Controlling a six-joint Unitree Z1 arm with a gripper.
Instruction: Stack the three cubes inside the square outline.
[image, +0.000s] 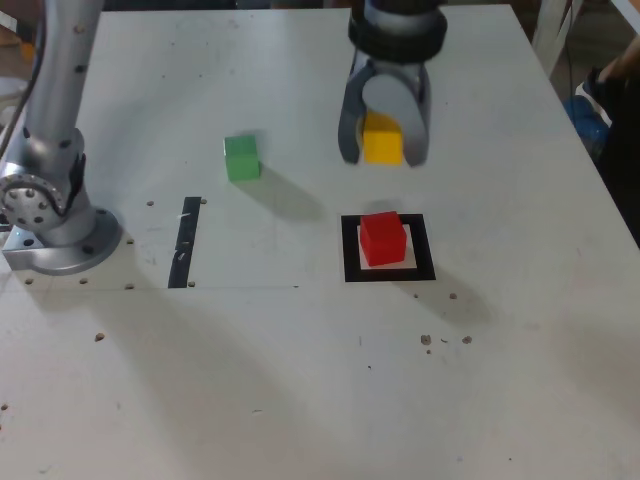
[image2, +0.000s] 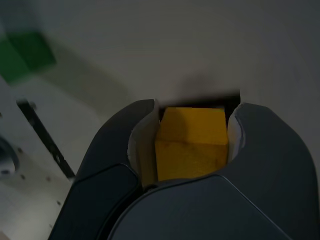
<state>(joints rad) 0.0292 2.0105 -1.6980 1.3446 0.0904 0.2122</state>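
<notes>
The tabletop (image: 300, 380) is seen from high above and in front in the exterior view, angled downward, with the arm's base at the frame's left edge. The wrist view is taken close behind the claw (image2: 192, 150), facing down. The claw, yellow cube (image2: 192, 147) and green cube (image2: 27, 55) are shared.

Hand (image: 384, 148) clamped, raised, pointing down
</notes>
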